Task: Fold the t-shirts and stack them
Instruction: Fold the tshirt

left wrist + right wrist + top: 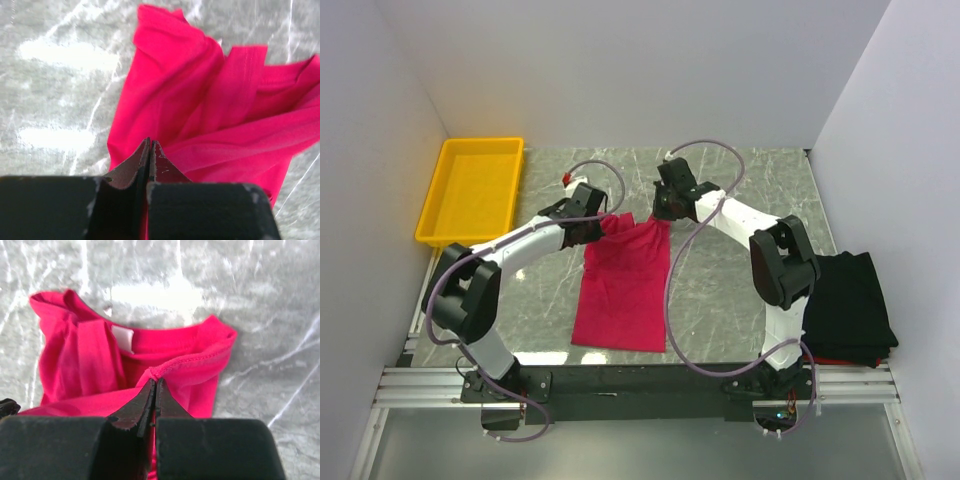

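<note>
The crimson-pink t-shirt (625, 280) lies lengthwise in the middle of the table, its far end lifted. My left gripper (601, 224) is shut on its far left corner; in the left wrist view the cloth (200, 100) bunches in folds past the closed fingers (131, 170). My right gripper (661, 212) is shut on the far right corner; in the right wrist view it pinches the stitched hem (185, 362) near the collar with its white label. The black t-shirt (850, 300) lies folded at the right table edge.
A yellow plastic tray (472, 190) stands at the far left. White walls close in the table on three sides. Grey marble tabletop (750, 180) shows around the pink shirt.
</note>
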